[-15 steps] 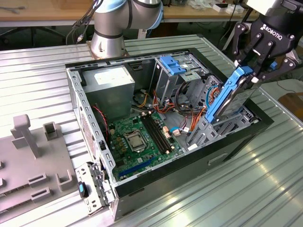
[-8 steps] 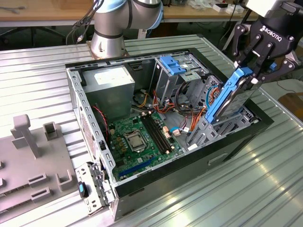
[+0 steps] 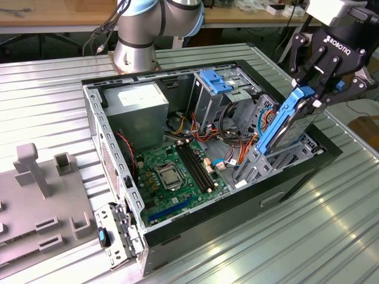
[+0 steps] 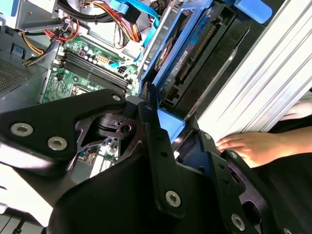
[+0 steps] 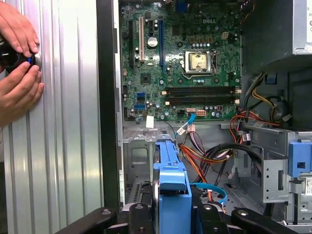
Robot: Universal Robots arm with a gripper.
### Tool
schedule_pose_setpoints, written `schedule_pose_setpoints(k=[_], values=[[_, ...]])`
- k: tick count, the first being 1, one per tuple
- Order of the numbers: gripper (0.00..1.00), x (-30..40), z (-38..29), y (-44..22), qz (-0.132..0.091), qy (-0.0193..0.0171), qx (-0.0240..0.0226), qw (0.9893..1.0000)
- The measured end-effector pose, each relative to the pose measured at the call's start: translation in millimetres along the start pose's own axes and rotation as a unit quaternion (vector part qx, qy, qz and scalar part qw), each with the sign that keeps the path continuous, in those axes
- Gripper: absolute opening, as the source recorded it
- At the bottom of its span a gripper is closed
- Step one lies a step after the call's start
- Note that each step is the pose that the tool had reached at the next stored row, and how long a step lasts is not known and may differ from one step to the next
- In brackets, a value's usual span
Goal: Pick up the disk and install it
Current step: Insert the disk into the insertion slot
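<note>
**Disk [image 3: 283, 123] held in pincer [image 3: 312, 99], lower end at the drive bay**

My pincer was clamped on the disk. My black fingers [image 3: 323, 76] pressed against its upper end, one on either side, with the bright blue rails showing between them. The disk stood steeply tilted, not flat. Its lower end sat down among the silver brackets of the drive bay [image 3: 260, 161], at the end of the open computer case [image 3: 195, 234] on the exterior view's right. Its upper end leaned up and outward above the case's rim. Whether the lower end was seated in the bay, I could not tell.

First wrist view: the disk's [image 5: 173, 187] blue rail end was edge-on between my fingers. The green motherboard [image 5: 185, 58] lay beyond it, with orange, red and black cables [image 5: 214, 156] just beside it.

Second wrist view: the disk's [image 4: 187, 53] dark face ran away from my knuckles toward the case interior.

Noted inside the case: the grey power supply box [image 3: 141, 106] sat toward the exterior view's left. The blue-latched silver drive cage [image 3: 220, 89] sat further toward the right, apart from my fingers.

The case lay open side up on a ribbed metal table [image 3: 296, 236]. A person's two hands [image 5: 17, 73] rested on that table outside the case wall, cupped around a small dark round object [image 5: 10, 56] — one hand [image 4: 248, 145] showed in the second wrist view too.
</note>
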State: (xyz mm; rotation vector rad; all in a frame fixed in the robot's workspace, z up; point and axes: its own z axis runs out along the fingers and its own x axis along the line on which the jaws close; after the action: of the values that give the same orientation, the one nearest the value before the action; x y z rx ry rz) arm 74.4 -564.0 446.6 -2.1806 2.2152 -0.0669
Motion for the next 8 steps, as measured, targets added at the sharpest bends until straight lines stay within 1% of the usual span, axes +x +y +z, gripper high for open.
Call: schedule_pose_setpoints(k=[8], values=[[0.37, 0.4, 4.9, 0.3, 0.0, 0.0, -0.0011, 1.0]])
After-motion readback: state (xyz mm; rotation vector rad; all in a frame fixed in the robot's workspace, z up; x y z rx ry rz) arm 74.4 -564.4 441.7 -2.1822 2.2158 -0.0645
